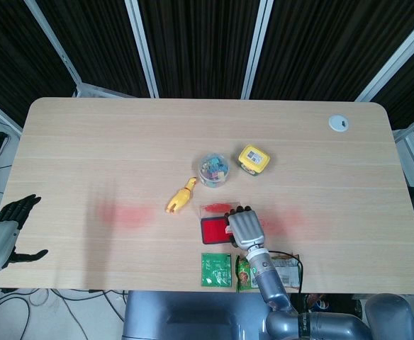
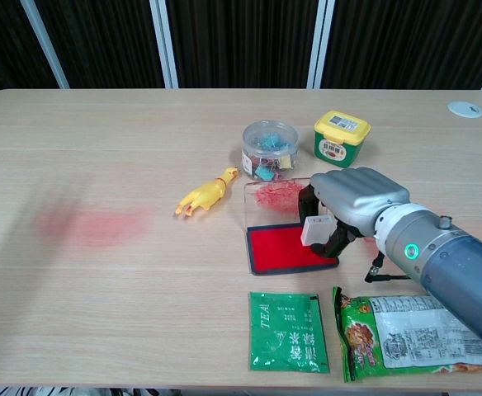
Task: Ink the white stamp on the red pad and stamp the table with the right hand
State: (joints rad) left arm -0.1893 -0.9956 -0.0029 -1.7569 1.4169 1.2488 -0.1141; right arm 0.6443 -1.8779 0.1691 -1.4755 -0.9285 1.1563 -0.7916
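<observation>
I have the stamp [image 2: 316, 230] gripped in my right hand [image 2: 350, 206], fingers curled around it from above, its lower face over the right edge of the pad [image 2: 289, 248]. From the chest view the stamp looks to be just above the red surface, or barely touching it; I cannot tell which. The head view only shows the back of my right hand [image 1: 244, 227] covering the pad's [image 1: 213, 230] right part, and the stamp is hidden under it there.

The step in hand, as I judge it, is inking. To do it well I should shift the stamp a little left so its whole face lands on the red and not half on the rim, keep it level, press straight down, then lift straight up without dragging. A tilted press would ink only one edge. The pad's clear lid [image 2: 271, 195] stands open behind it, just beside my fingers [image 2: 308, 198], so I should avoid knocking it as I rise.

For the print, the bare wood of the table [image 2: 142, 280] left of the pad looks free; the tea packet [image 2: 288, 330] and snack bag [image 2: 410, 332] lie in front.

My left hand [image 1: 1, 234] hangs off the table's left edge, fingers spread, holding nothing.
</observation>
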